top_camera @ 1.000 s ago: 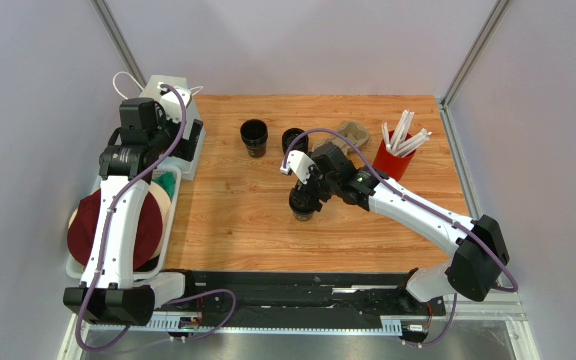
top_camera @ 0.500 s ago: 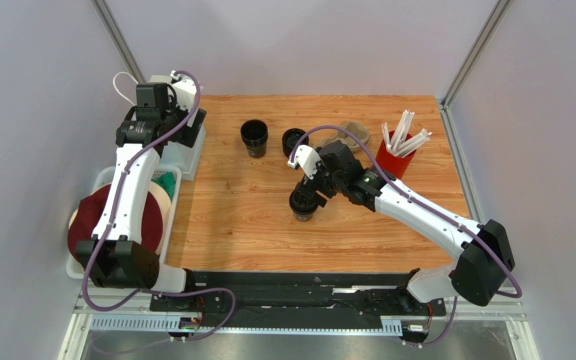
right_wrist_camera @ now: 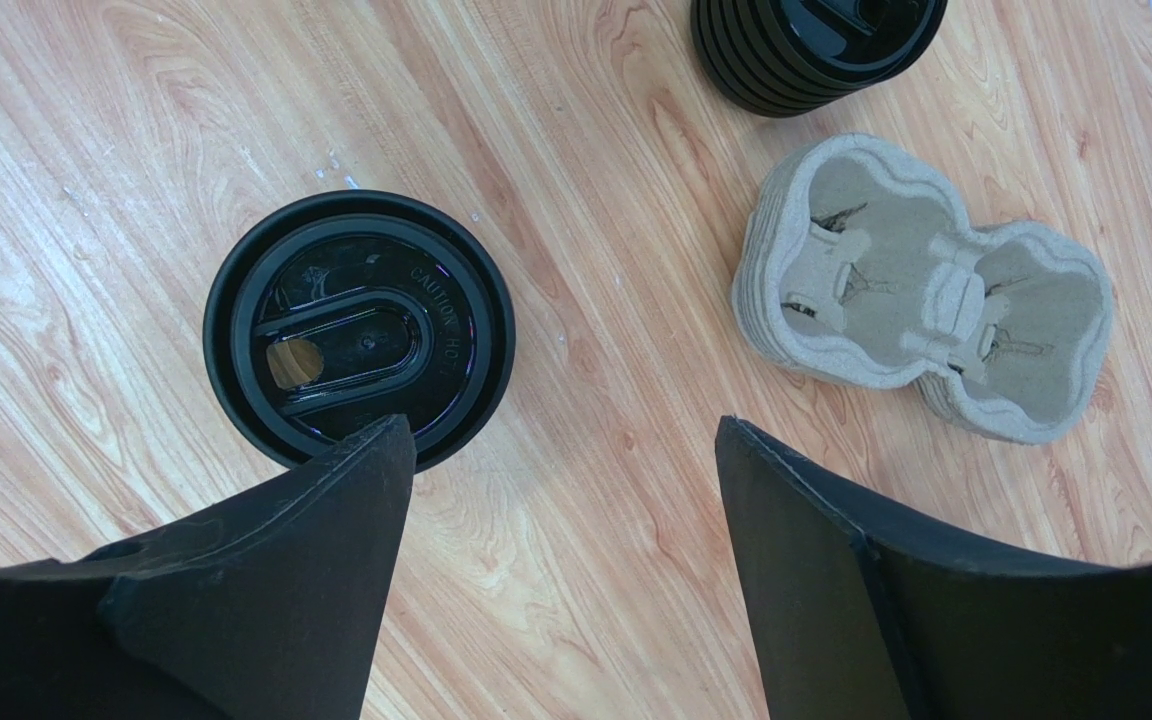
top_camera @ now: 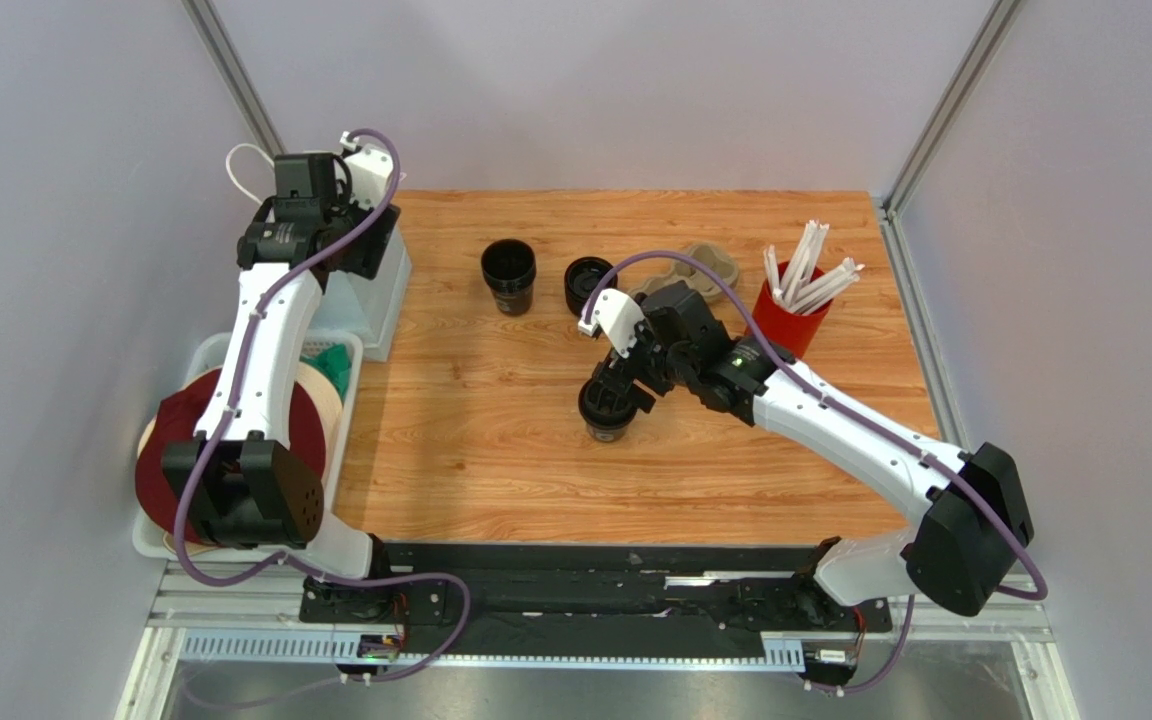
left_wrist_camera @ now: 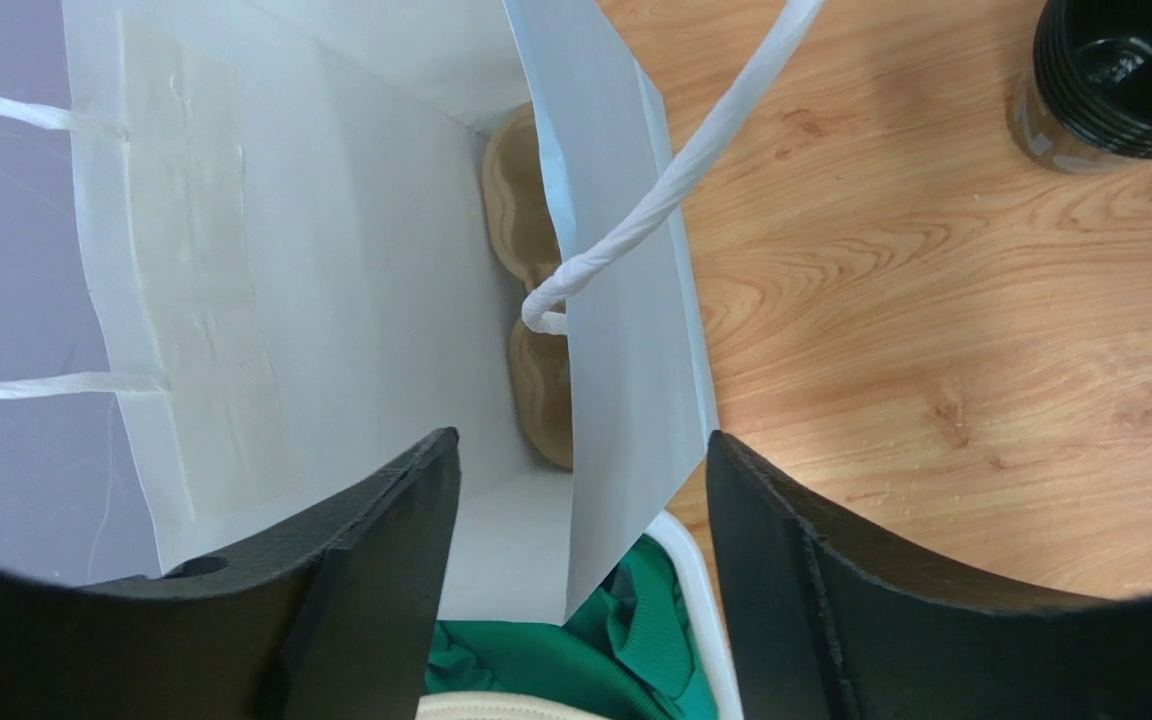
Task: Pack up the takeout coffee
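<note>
A stack of pulp cup carriers (right_wrist_camera: pixel 928 293) lies flat toward the far side of the bench (top_camera: pixel 462 435). Just left of the carriers sits a short stack of black lids (right_wrist_camera: pixel 815 45); further left, an open black cup (top_camera: pixel 509 276) stands upright. Right of the carriers — a red cup (top_camera: pixel 781 324) holding white straws (top_camera: pixel 815 267), fanned outward.

The takeout coffee (top_camera: pixel 606 426) stands mid-frame on the table (top_camera: pixel 462 435), with the other cup (top_camera: pixel 509 276), lid stack (top_camera: pixel 587 278) and cup carrier (top_camera: pixel 710 267) in a row above it. The paper bag (top_camera: pixel 387 297) sits upper left, the straw holder (top_camera: pixel 787 321) upper right.
</note>
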Controlling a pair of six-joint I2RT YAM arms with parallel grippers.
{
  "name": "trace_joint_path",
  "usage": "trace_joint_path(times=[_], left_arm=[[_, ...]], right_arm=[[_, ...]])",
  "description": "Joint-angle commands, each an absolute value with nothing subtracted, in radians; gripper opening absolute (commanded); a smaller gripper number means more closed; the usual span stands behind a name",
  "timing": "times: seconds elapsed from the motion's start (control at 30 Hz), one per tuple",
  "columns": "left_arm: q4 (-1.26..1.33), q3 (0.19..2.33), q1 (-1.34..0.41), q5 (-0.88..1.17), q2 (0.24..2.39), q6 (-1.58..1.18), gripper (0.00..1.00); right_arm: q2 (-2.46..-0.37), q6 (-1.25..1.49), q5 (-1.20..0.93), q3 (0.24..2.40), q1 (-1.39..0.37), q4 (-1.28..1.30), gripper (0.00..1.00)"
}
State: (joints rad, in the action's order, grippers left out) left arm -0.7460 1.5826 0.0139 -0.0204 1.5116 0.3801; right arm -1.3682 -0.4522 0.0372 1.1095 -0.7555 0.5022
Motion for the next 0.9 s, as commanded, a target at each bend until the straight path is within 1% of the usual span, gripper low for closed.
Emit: trace_joint_path(times=[0.0, 0.07, 0.13, 0.23, 0.47, 0.53, 0.67, 0.7, 0.8, 0.87], left_arm=[[-0.733, 1.634, 0.020, -0.006, 1.511, 0.380, 0.66], [-0.741, 1.638, 0.020, -0.006, 1.517, 0.382, 0.61], [-0.744, 1.641, 0.020, 0.012, 1.520, 0.382, 0.54], [-0.750, 1.649, 0.020, 0.018, 1.525, 0.377, 0.47], [-0.773, 1.666, 0.020, 0.029, 1.540, 0.371, 0.45], [-0.776, 1.669, 0.018, 0.034, 1.542, 0.368, 0.39], [-0.785, 1.674, 0.018, 0.041, 1.542, 0.364, 0.36], [-0.785, 1.675, 0.020, 0.041, 1.542, 0.362, 0.32], [-0.788, 1.675, 0.020, 0.046, 1.542, 0.359, 0.26], [-0.790, 1.675, 0.020, 0.052, 1.540, 0.356, 0.26]], right_arm=[[-1.330, -0.445, 0.051, 1.101, -0.750, 0.448, 0.79], [-1.328, -0.445, 0.054, 1.100, -0.750, 0.446, 0.79], [-1.325, -0.445, 0.055, 1.098, -0.750, 0.445, 0.79], [-1.324, -0.445, 0.057, 1.097, -0.750, 0.443, 0.79], [-1.316, -0.446, 0.057, 1.094, -0.750, 0.439, 0.79], [-1.315, -0.446, 0.058, 1.094, -0.749, 0.439, 0.79], [-1.309, -0.446, 0.058, 1.092, -0.746, 0.436, 0.79], [-1.305, -0.446, 0.058, 1.091, -0.746, 0.434, 0.79], [-1.299, -0.446, 0.061, 1.091, -0.741, 0.433, 0.79], [-1.299, -0.446, 0.060, 1.089, -0.739, 0.433, 0.79]])
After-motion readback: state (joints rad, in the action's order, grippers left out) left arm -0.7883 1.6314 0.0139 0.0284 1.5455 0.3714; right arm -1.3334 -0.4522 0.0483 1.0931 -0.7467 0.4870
